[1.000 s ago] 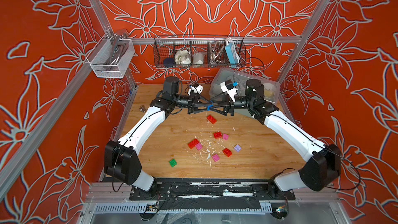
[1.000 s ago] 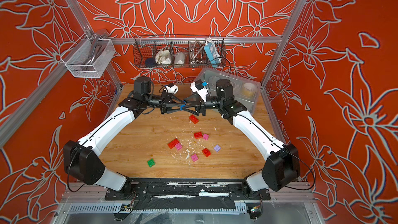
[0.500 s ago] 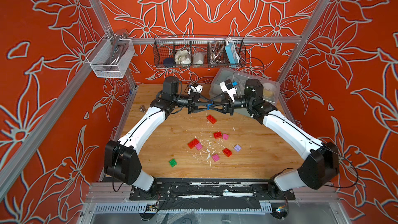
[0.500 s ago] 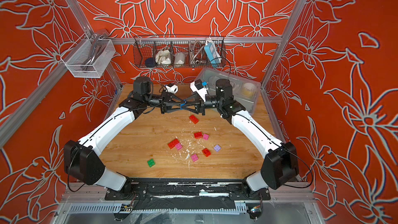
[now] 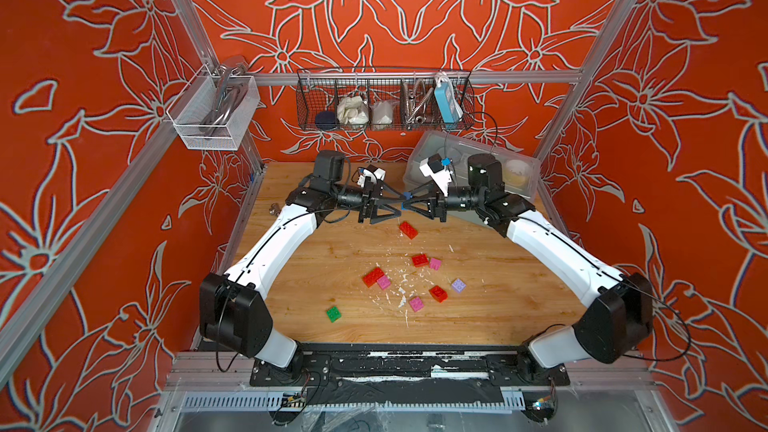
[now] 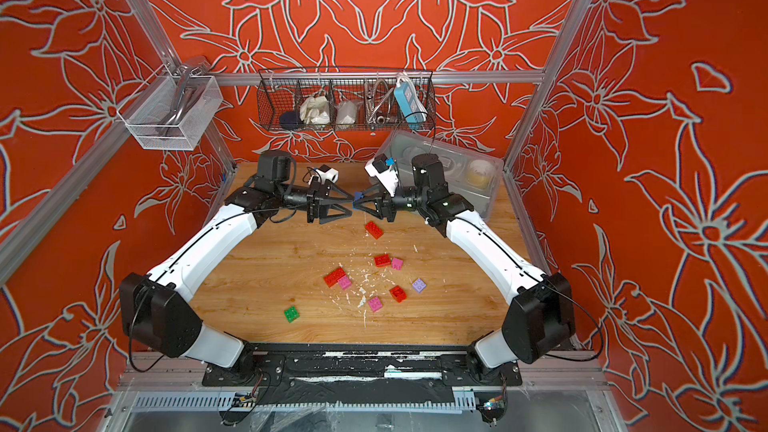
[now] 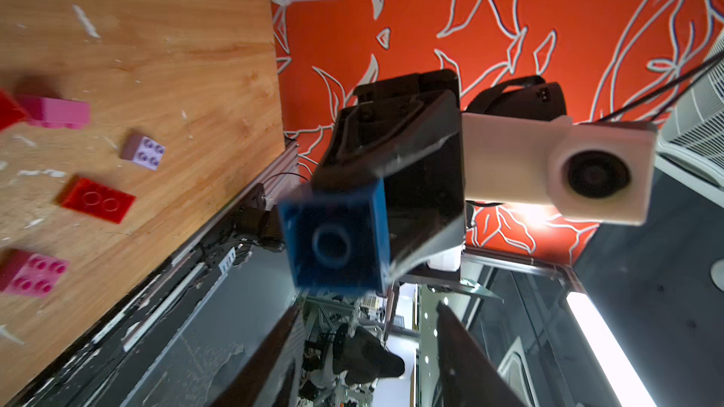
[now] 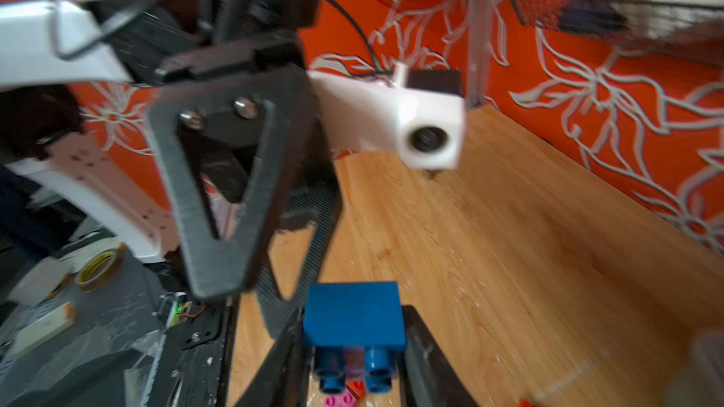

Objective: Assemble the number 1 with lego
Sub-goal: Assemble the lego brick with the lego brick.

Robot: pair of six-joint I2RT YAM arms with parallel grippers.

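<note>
we list: blue lego brick (image 8: 354, 315), aloft over the far end of the bench (image 5: 311, 251), clamped between right gripper (image 6: 358, 204) fingers; left gripper (image 6: 350, 207) fingers spread apart, tips just beside it; loose bricks (image 5: 419, 259) scattered on bench below.

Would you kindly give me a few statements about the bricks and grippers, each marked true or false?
1. The right gripper is clamped on a blue brick. True.
2. The left gripper has its jaws apart, with nothing between them. True.
3. The green brick is held in the left gripper. False: it lies on the table, towards its front edge.
4. The lilac brick lies upside down. False: it rests on the table with its studs facing up.
</note>
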